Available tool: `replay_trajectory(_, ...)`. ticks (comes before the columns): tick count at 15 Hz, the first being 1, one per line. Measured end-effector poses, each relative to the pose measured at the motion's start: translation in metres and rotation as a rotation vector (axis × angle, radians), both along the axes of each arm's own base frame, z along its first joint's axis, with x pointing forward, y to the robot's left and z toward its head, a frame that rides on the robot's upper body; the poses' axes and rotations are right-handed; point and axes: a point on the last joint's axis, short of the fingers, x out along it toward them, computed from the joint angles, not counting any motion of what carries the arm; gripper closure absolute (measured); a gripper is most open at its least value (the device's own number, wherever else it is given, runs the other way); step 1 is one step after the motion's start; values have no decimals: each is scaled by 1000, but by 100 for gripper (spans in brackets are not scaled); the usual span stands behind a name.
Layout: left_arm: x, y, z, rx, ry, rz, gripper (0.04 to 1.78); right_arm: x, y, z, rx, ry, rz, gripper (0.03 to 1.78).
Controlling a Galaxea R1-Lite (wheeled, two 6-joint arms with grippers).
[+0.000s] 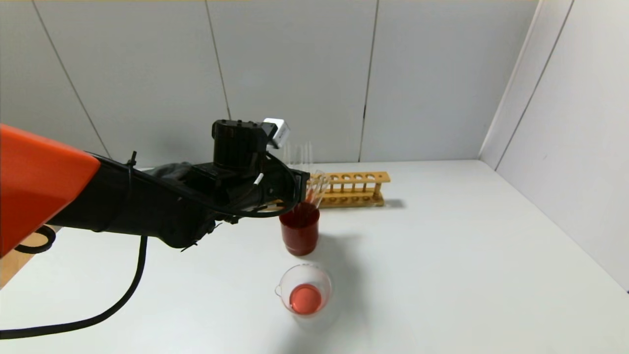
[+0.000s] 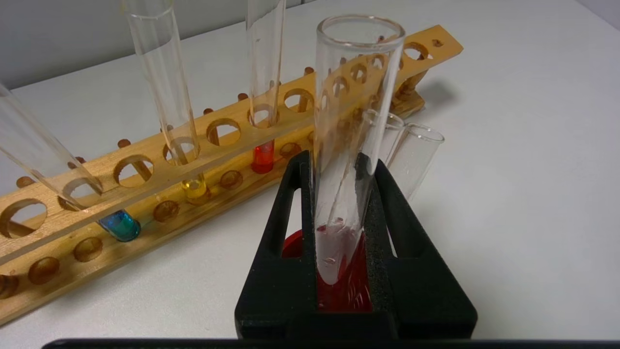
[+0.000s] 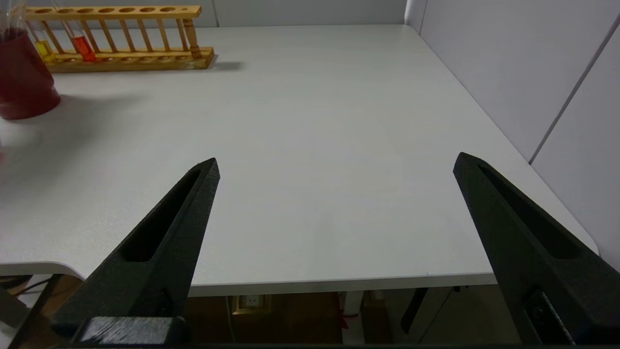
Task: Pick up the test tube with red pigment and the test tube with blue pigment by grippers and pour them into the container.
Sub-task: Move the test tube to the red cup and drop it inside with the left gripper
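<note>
glass test tube [image 2: 356, 121] clamped upright in left gripper [image 2: 346, 261] jaws, mouth up; right gripper [image 3: 334, 213] jaws apart.

The left arm [image 1: 147, 206] wears an orange upper shell over black links, trailing a thick black cable at seven o'clock, a white box camera at one o'clock, and black, slotted, tapering wedge fingers [image 2: 290, 271].
</note>
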Motion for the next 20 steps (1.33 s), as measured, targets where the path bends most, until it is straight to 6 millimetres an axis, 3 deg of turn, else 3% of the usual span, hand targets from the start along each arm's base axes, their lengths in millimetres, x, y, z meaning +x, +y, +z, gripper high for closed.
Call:
replay_trajectory(7,1,0,-4,4,4,-2,149,0,0,0,0,0,0,11)
replay_trajectory(10,0,-1,-4,7,2,-2,138,0,0,0,0,0,0,11)
replay_trajectory(12,0,-1,-4,7,3,-3,117,0,0,0,0,0,0,11)
replay_trajectory(17,0,-1,-1,4,-6,-6,38,0,0,0,0,0,0,11)
replay_trajectory(20,-4,1,12,7,-53,-10,12,0,0,0,0,0,0,11)
